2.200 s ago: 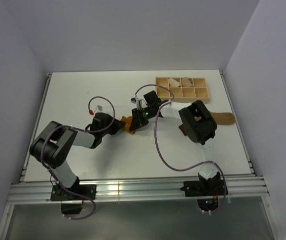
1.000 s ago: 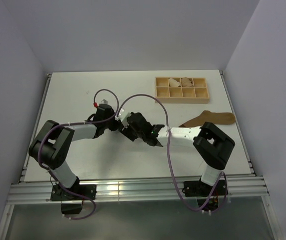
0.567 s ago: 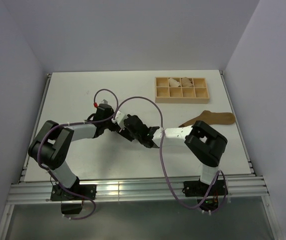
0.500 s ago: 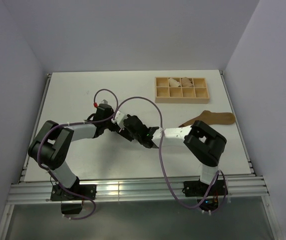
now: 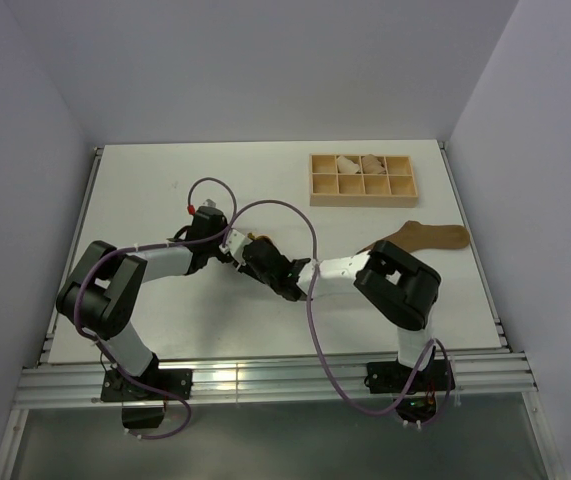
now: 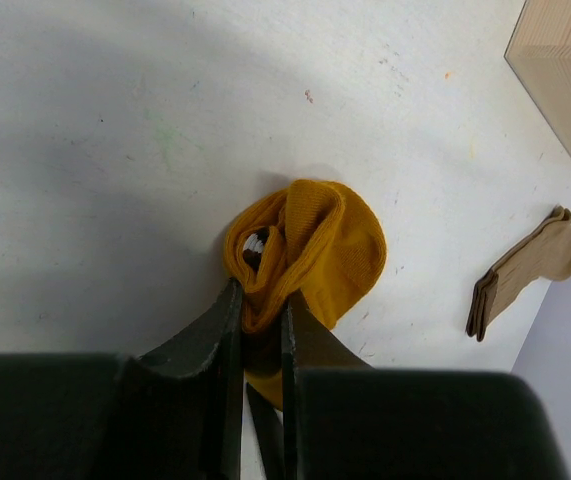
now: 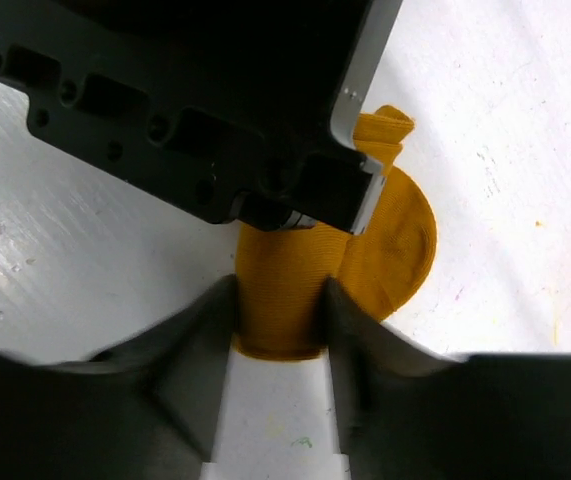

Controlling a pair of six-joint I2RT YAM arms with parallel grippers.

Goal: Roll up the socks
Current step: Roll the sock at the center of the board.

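Note:
The mustard-orange sock (image 6: 330, 235) lies bunched on the white table, with a bit of its striped cuff showing inside the fold. My left gripper (image 6: 261, 300) is shut on the gathered fabric. From the opposite side my right gripper (image 7: 278, 300) has its fingers (image 7: 215, 315) pressed against both sides of the same sock (image 7: 395, 240), right under the left gripper's black body (image 7: 195, 90). In the top view both grippers (image 5: 233, 250) (image 5: 253, 254) meet mid-table and cover nearly all of the mustard sock (image 5: 258, 240). The tan-brown sock (image 5: 420, 237) (image 6: 520, 275) lies flat to the right, untouched.
A wooden compartment tray (image 5: 363, 177) holding pale rolled bundles stands at the back right; its corner (image 6: 565, 70) shows in the left wrist view. Purple cables loop over both arms. The table edge runs along the near rail.
My right arm turned its wrist at the mustard sock, and its jaws narrowed around it. The left gripper kept its hold, barely moving.

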